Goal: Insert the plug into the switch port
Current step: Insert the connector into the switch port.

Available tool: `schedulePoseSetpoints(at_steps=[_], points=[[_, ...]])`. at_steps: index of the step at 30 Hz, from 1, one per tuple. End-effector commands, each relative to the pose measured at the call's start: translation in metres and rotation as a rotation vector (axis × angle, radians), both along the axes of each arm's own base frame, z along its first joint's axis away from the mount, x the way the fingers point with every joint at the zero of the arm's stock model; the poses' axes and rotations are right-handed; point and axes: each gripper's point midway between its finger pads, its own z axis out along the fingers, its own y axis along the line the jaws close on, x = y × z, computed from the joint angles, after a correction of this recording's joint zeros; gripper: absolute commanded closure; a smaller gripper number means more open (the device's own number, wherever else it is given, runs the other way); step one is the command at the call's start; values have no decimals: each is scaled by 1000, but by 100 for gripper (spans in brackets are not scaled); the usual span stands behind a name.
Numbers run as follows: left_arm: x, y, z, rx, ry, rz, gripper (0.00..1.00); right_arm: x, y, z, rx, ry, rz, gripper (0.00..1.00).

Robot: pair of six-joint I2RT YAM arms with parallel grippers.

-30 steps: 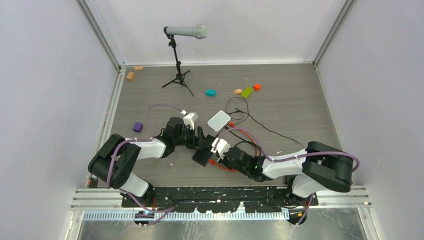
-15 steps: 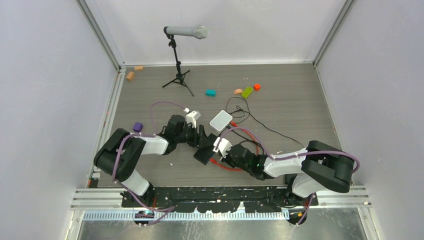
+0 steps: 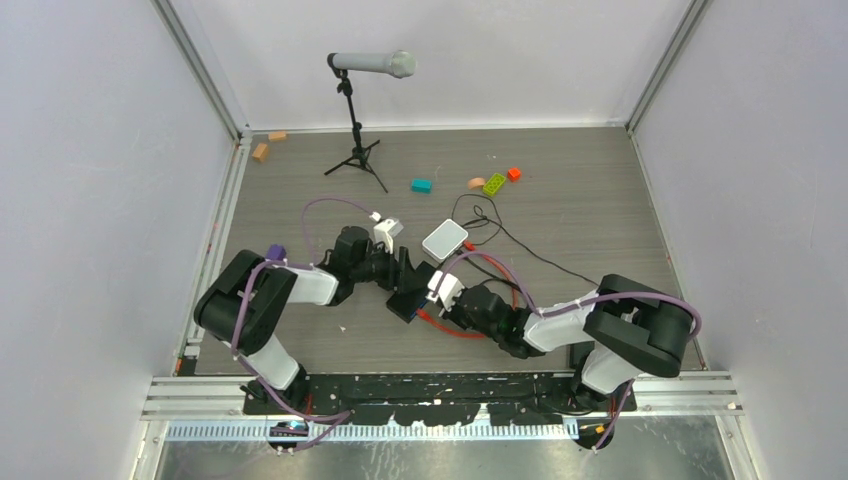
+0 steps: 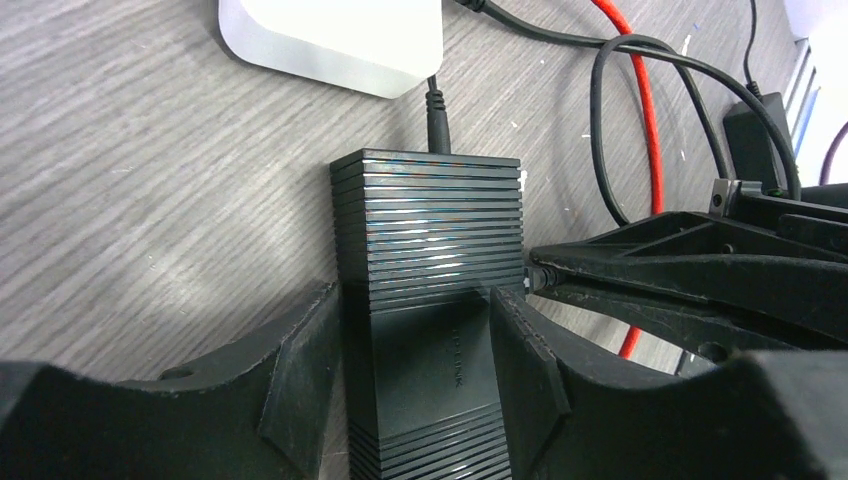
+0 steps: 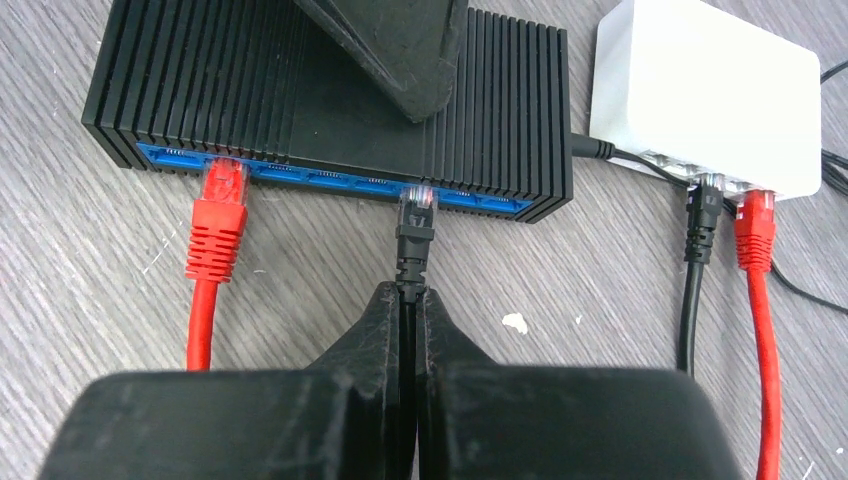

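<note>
Both arms reach low toward mid-table. The left gripper point(image 4: 415, 375) straddles the switch point(image 4: 430, 240), fingers pressed against its two sides. The right gripper point(image 5: 410, 300) is pinched tight on the tail of the black plug point(image 5: 417, 215), whose clear tip meets a port point(image 5: 418, 188) on the blue edge. How deep it sits is unclear. Grey wood-grain table point(image 3: 600, 200), white walls point(image 3: 90, 200).

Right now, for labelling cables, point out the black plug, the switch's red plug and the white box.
black plug point(image 5: 415, 238): right wrist view, its ribbed boot.
switch's red plug point(image 5: 215, 235): right wrist view, its ribbed boot.
white box point(image 5: 715, 90): right wrist view, its top face.
</note>
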Motion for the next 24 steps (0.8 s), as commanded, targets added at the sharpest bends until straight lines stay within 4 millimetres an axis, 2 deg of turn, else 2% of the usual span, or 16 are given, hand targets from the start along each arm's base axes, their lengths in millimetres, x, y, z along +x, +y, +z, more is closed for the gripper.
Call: schedulePoseSetpoints(at_steps=[1, 8, 16, 24], points=[[-51, -14, -11, -25, 141, -179, 44, 22, 31, 44, 169, -123, 9, 100], [-59, -17, -11, -4, 117, -201, 45, 29, 34, 55, 164, -93, -21, 100], [-90, -30, -14, 8, 123, -272, 47, 44, 43, 84, 241, -84, -40, 100], [-111, -42, -10, -28, 125, -321, 50, 57, 60, 106, 299, -101, -28, 100]])
